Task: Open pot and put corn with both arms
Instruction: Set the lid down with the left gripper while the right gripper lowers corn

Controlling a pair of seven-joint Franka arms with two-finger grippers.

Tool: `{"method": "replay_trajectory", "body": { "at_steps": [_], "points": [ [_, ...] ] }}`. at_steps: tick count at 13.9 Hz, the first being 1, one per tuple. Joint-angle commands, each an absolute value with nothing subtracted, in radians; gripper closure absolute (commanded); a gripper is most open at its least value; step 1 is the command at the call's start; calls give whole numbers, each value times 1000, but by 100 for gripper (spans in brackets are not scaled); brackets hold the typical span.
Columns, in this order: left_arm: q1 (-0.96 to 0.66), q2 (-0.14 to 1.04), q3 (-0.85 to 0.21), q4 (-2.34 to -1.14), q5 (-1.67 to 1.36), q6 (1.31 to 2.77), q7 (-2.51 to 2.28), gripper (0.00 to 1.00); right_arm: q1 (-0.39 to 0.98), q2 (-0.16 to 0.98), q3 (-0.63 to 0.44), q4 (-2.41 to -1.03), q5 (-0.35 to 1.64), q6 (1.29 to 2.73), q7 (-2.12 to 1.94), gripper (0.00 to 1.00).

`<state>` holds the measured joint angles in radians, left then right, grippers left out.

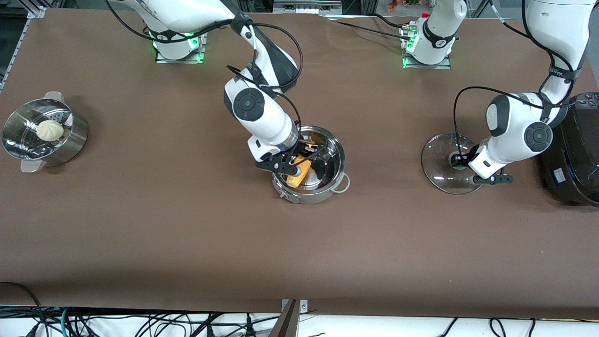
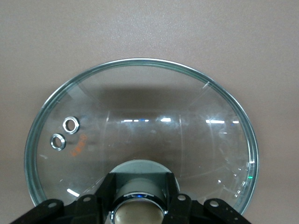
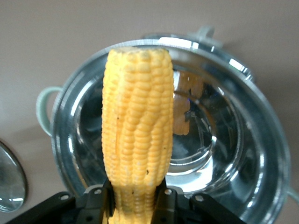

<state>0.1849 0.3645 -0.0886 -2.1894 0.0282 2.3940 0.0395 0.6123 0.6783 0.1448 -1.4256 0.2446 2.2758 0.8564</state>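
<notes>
My right gripper (image 1: pixel 295 169) sits at the centre of the front view, just over the open steel pot (image 1: pixel 333 149), and my fingers are clamped on the narrow end of the corn cob (image 1: pixel 299 175). In the right wrist view the corn cob (image 3: pixel 138 121) fills the middle of the frame, running from my fingers (image 3: pixel 103 201) at the bottom edge up across the pot's shiny bowl (image 3: pixel 224 154), its thick end reaching the rim near the top of the frame; one grey loop handle (image 3: pixel 43 108) shows at that frame's left. My left gripper (image 1: pixel 456 159) is at the right of the front view, low over the glass lid (image 1: pixel 435 164), which lies flat on the brown table (image 1: pixel 187 224) well apart from the pot and just beside the big black cooker (image 1: pixel 578 159) at the right edge. In the left wrist view the lid (image 2: pixel 154 126) fills the frame, and my fingers (image 2: pixel 103 196) stand on either side of its brass-coloured knob (image 2: pixel 139 212) at the bottom centre; whether they are pressing on it I cannot tell. At the left edge of the front view a perforated steamer bowl (image 1: pixel 70 135) holds a white bun (image 1: pixel 49 130).
</notes>
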Motion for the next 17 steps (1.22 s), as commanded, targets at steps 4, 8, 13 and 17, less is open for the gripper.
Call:
{"method": "replay_trajectory", "body": {
  "at_steps": [4,8,13,17],
  "points": [
    [206,369,-104,-2158,9,2384,98,0,604,750,189,-1402,265,2283,862,100],
    [206,296,-103,-1938,9,2046,103,0,597,770,187,-1402,265,2281,815,100],
    [209,62,-106,-1861,8,1889,80,0,603,761,186,-1402,215,2273,818,0],
    [199,-41,-123,-1798,-15,1800,-9,0,598,692,176,-1402,203,2246,827,0]
  ]
}}
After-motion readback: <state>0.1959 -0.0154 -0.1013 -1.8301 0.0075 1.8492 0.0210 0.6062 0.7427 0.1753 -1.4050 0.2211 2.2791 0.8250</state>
